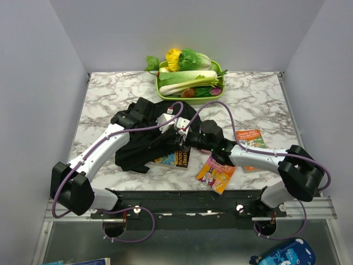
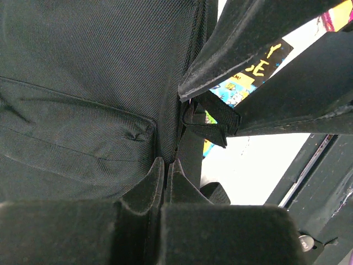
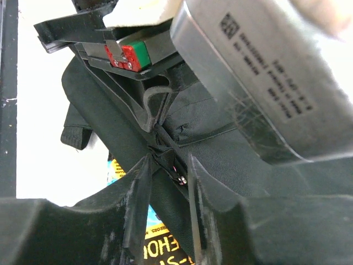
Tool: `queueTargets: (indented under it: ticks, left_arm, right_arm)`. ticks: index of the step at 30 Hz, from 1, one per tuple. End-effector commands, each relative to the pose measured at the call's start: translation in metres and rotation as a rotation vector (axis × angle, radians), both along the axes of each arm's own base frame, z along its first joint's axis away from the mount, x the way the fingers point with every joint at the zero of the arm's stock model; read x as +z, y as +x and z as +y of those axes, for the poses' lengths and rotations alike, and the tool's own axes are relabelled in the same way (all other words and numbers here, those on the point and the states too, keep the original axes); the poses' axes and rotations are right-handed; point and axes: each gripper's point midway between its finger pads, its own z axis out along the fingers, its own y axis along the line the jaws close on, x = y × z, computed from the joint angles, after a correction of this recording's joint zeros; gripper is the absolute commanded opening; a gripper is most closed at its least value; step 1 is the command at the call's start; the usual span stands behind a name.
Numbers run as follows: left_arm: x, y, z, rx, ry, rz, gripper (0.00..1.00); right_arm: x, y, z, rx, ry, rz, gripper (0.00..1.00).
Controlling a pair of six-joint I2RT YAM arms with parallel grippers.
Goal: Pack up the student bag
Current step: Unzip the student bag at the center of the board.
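The student bag point(image 1: 140, 141), black and soft, lies crumpled at the table's middle. It fills about the left half of the left wrist view point(image 2: 83, 83). My left gripper point(image 1: 178, 126) is at the bag's right edge. In its wrist view the gripper point(image 2: 165, 164) is shut on a fold of bag fabric. My right gripper point(image 1: 186, 138) is close beside it. In its wrist view the gripper point(image 3: 170, 165) is open, with a bag strap point(image 3: 176, 204) running between the fingers. A black book with yellow letters point(image 1: 175, 159) lies partly under the bag and also shows in the right wrist view point(image 3: 160, 251).
A pink and orange book point(image 1: 216, 174) lies near the front edge. An orange book point(image 1: 249, 138) lies right of it, partly under my right arm. A green tray point(image 1: 219, 72) of vegetables stands at the back. A blue pencil case point(image 1: 284, 255) lies below the table's front right.
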Motion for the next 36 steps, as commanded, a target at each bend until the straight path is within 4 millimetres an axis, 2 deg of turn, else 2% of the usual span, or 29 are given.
queueTargets:
  ticks: [1,3,6,7,10,16,19,24,28,33,36]
  left_arm:
    - [0.005,0.001,0.002,0.017,-0.01,-0.015,0.0]
    - [0.004,0.0,0.003,0.019,-0.009,-0.013,0.0]
    - [0.004,-0.001,0.004,0.02,-0.007,-0.015,0.0]
    - [0.004,-0.001,0.004,0.02,-0.006,-0.014,0.0]
    - [0.003,-0.002,0.005,0.02,-0.004,-0.015,0.0]
    - [0.003,-0.003,0.008,0.021,0.002,-0.017,0.0]
    - [0.004,-0.004,0.011,0.02,0.01,-0.019,0.0]
    - [0.005,-0.008,0.019,0.01,0.042,-0.038,0.0]
    - [0.004,-0.013,0.027,0.0,0.072,-0.045,0.0]
    - [0.001,-0.022,0.043,-0.039,0.137,-0.066,0.0]
    - [-0.002,-0.031,0.056,-0.069,0.188,-0.083,0.0]
  right_arm:
    - [0.002,-0.003,0.008,0.025,0.003,0.017,0.36]
    - [0.004,0.0,0.008,0.011,0.011,0.018,0.31]
    - [0.004,0.002,0.007,-0.009,0.011,0.014,0.19]
    - [0.004,0.003,0.006,-0.015,0.011,0.015,0.12]
    - [0.004,0.006,0.001,-0.045,0.01,0.011,0.01]
    - [0.007,0.01,-0.008,-0.103,0.016,0.006,0.01]
    - [0.01,0.021,-0.019,-0.193,0.016,-0.002,0.01]
    - [0.006,0.053,-0.053,-0.441,-0.015,-0.023,0.01]
    - [0.004,0.066,-0.071,-0.557,-0.017,-0.008,0.01]
    - [0.013,0.091,-0.101,-0.755,-0.007,-0.026,0.01]
    - [0.02,0.099,-0.11,-0.812,0.0,-0.04,0.01]
